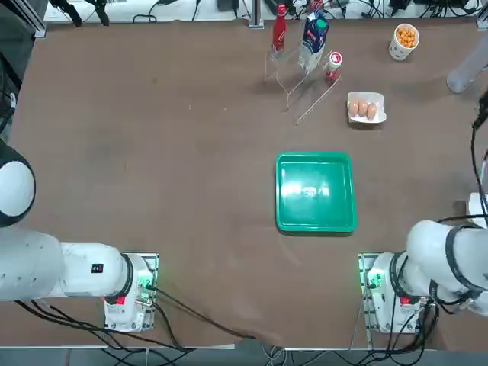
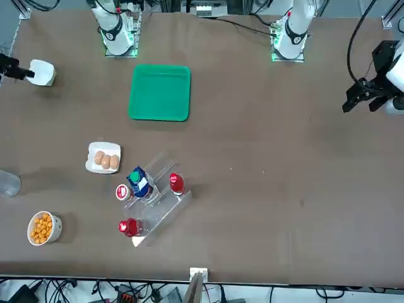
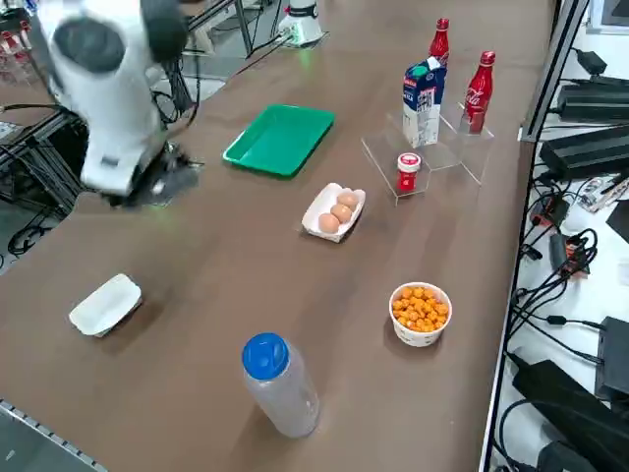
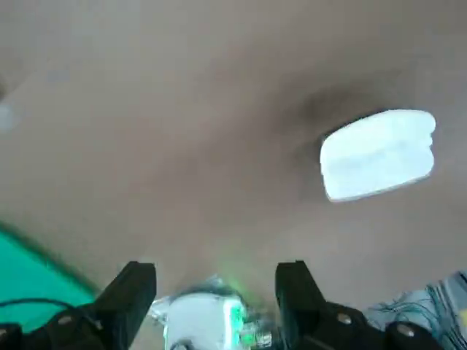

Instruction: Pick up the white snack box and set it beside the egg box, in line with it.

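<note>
- White snack box (image 3: 105, 304) lies flat on the desk (image 3: 226, 265) near its right edge, well apart from the egg box (image 3: 334, 212).
- Its long axis runs roughly parallel to the egg box's, judged from the side view.
- Right gripper (image 4: 215, 292) hangs above bare desk short of the box, jaws wide, holding nothing.
- Step in hand: approach. Next: centre over the box, jaws across its short side, then descend.

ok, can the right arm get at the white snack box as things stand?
Probably yes. The white snack box lies alone on bare table; the right gripper is open, empty, above and short of it, nothing between.
</note>
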{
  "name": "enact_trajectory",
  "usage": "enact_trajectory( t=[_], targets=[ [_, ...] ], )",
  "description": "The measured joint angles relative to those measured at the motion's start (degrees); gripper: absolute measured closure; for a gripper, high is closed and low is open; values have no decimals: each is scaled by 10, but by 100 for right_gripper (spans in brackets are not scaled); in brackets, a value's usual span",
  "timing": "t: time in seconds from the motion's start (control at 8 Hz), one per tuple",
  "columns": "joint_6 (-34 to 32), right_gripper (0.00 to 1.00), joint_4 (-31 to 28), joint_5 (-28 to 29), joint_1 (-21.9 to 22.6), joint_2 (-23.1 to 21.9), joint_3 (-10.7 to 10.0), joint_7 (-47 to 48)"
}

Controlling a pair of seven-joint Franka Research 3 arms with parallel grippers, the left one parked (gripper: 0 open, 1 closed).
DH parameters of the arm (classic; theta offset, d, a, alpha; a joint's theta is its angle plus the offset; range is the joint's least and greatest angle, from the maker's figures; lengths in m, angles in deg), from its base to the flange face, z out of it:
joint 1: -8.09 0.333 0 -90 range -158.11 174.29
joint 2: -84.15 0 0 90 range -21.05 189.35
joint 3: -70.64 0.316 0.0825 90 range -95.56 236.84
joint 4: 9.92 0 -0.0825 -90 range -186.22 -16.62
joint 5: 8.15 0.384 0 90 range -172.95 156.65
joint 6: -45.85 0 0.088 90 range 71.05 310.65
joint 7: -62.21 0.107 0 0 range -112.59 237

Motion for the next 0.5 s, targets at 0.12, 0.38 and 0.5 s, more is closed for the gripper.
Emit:
enact_trajectory(
  t=[0.12, 0.38, 0.5],
  targets=[
    [70, 0, -50, 0, -32, 1, 1, -43],
    [188, 0, -138, 0, -113, 4, 0, -134],
    [253, 1, -181, 0, -147, 5, 0, -158]
  ],
)
